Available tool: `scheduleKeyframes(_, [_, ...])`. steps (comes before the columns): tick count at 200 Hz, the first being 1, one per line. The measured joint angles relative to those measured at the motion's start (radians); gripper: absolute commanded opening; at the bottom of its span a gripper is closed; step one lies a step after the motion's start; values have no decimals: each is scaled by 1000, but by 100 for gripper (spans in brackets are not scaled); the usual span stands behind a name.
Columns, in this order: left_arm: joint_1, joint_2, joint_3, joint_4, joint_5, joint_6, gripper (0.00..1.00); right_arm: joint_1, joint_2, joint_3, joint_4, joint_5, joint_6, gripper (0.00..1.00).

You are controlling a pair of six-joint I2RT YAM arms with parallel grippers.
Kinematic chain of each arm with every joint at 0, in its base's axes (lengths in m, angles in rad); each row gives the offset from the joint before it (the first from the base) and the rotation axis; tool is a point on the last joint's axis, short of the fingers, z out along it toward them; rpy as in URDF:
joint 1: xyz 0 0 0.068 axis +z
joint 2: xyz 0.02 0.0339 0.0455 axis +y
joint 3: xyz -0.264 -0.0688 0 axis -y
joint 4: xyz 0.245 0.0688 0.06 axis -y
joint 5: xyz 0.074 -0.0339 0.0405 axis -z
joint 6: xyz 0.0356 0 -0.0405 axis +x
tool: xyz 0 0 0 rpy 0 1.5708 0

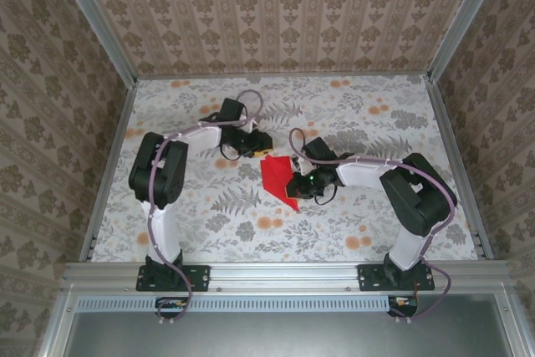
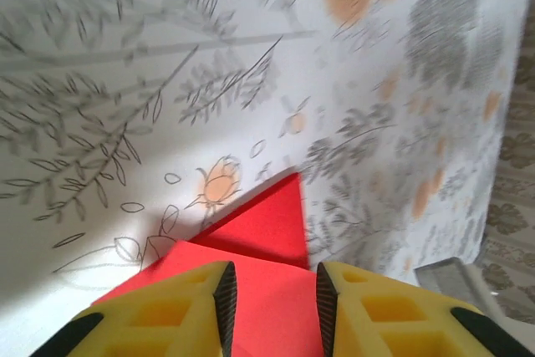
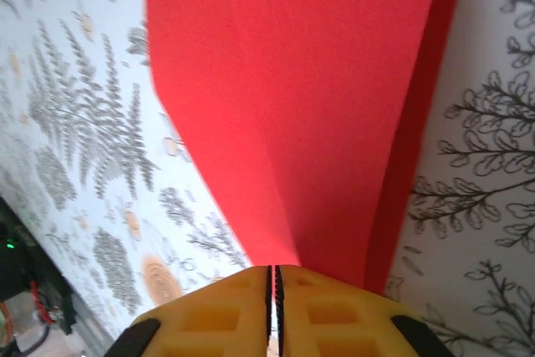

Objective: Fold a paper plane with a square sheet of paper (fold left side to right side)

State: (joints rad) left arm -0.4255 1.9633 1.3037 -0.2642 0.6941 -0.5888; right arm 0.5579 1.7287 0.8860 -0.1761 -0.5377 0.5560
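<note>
The red paper (image 1: 277,175), partly folded, lies about the middle of the flower-printed table (image 1: 393,123), one point aimed at the near edge. The left gripper (image 2: 272,283) sits at the paper's far edge with its yellow fingers parted, red sheet showing in the gap. The right gripper (image 3: 273,272), at the paper's right side, has its jaws pressed to a thin slit, over the fold.

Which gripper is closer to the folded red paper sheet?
Right. The right gripper is nearly shut on top of the folded red paper sheet; the left gripper stands open just over its far end.
</note>
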Motion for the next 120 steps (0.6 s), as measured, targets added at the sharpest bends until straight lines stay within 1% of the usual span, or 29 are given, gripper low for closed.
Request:
scheduleKeyframes(20, [44,-100,-5,-6,-4,14,39,-6,-64,0,5,3,-4,32])
scheduleKeyframes(29, [63,-153,-25,3,-8,14,40,-13,-98,0,5,12,-7,37])
scheduleKeyframes(41, [78,-212,-66,23,-9,13,40,-29,-143,0,6,28,-11,46])
scheduleKeyframes(58, [72,-249,-145,69,-7,-6,40,-65,-192,-7,23,54,-13,55])
scheduleKeyframes(75, [41,-229,-219,108,-5,-37,40,-108,-230,-34,61,67,1,64])
scheduleKeyframes(96, [-8,-166,-272,140,-5,-75,40,-150,-257,-78,107,69,30,68])
scheduleKeyframes(120, [-56,-109,-279,172,-6,-108,39,-172,-275,-108,150,66,60,68])
